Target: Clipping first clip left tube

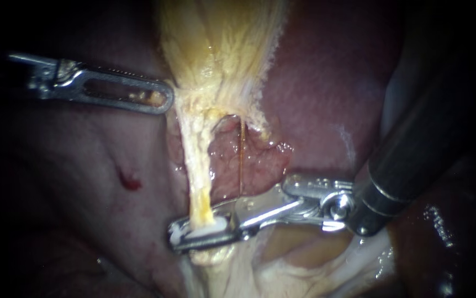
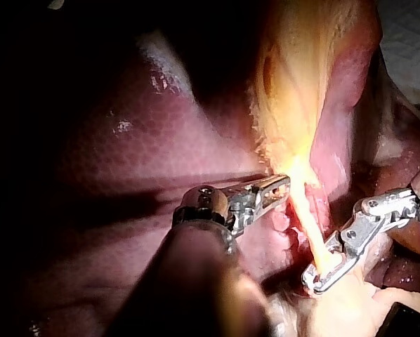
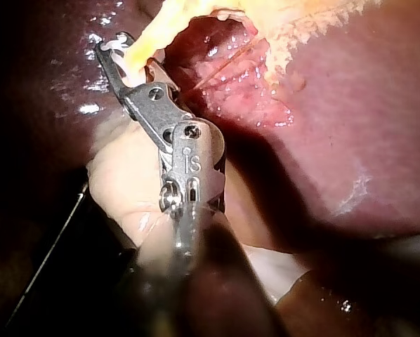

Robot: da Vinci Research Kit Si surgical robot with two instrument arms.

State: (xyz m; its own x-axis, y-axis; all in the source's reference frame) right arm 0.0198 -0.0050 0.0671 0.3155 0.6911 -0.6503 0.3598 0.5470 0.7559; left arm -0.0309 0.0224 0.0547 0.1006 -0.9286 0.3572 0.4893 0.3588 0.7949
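Straddling the left tube (image 1: pixel 196 165) low down, well below the gallbladder (image 1: pixel 216 44), my right instrument (image 1: pixel 175 237) holds a still-open white clip (image 1: pixel 205 227) around this soft, slippery, easily torn strand, probably best taken squarely and gently, while my left instrument (image 1: pixel 160 98) pinches the gallbladder's edge above it.

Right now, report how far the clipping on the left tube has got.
Done: the right instrument has its end effector across the left tube, the white clip around it. In hand: the clip is gripped there; it has not latched yet. Left: close the jaws to latch the clip, then release and back off, probably.
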